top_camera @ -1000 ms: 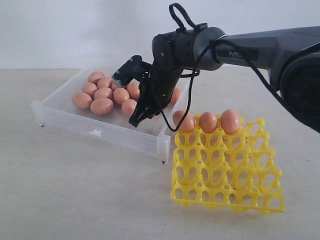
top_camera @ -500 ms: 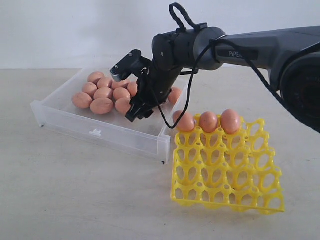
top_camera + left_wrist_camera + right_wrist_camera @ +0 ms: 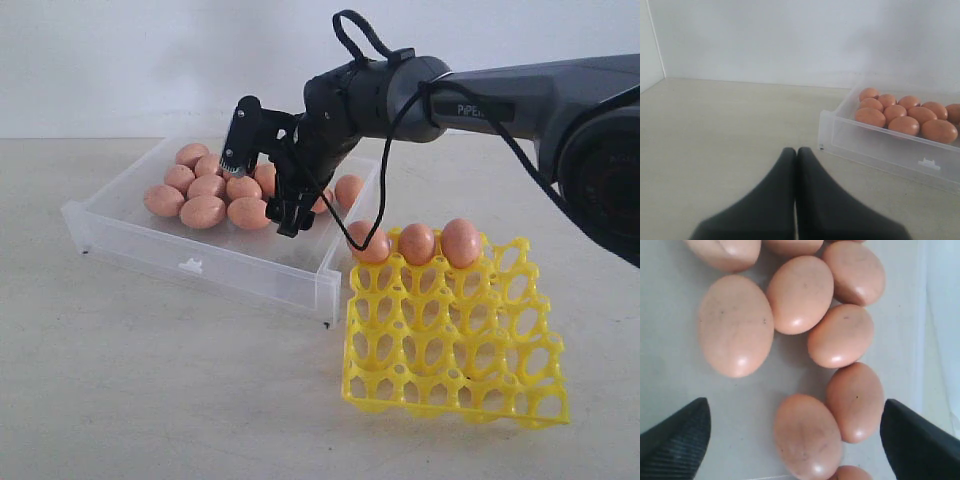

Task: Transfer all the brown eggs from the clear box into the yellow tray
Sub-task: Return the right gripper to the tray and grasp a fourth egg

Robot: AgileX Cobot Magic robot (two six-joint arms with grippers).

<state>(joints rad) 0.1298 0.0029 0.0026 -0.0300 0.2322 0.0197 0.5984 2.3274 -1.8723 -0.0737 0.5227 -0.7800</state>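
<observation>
the right gripper [image 3: 259, 199] is hovering over the brown eggs [image 3: 205, 190] crowded in the clear box [image 3: 200, 262], its fingers [image 3: 675, 440] spread as wide as they appear to go and gripping nothing. the step in hand looks like the reach for another egg: three eggs [image 3: 417, 243] are already sitting in the back row of the yellow tray [image 3: 450, 350], which is standing just beside the box's near right corner, while the greater share are lying in the box. seen from the right wrist, one egg [image 3: 807, 435] is lying between the open fingers with a neighbour [image 3: 856, 402] touching it. the next move is probably calling for a straight descent around a single egg, a gentle close that is not nudging the neighbour, then a lift across to a free cell beside the filled ones. the left gripper [image 3: 796, 155] is idling high over the tabletop [image 3: 715, 125] short of the box, its fingers pressed together and empty. the black arm [image 3: 480, 100] is covering the box's far right part, so a full count of eggs is not possible. several eggs are running off the edges of the right wrist view, and whether the fingertips are touching the box floor cannot be told.
</observation>
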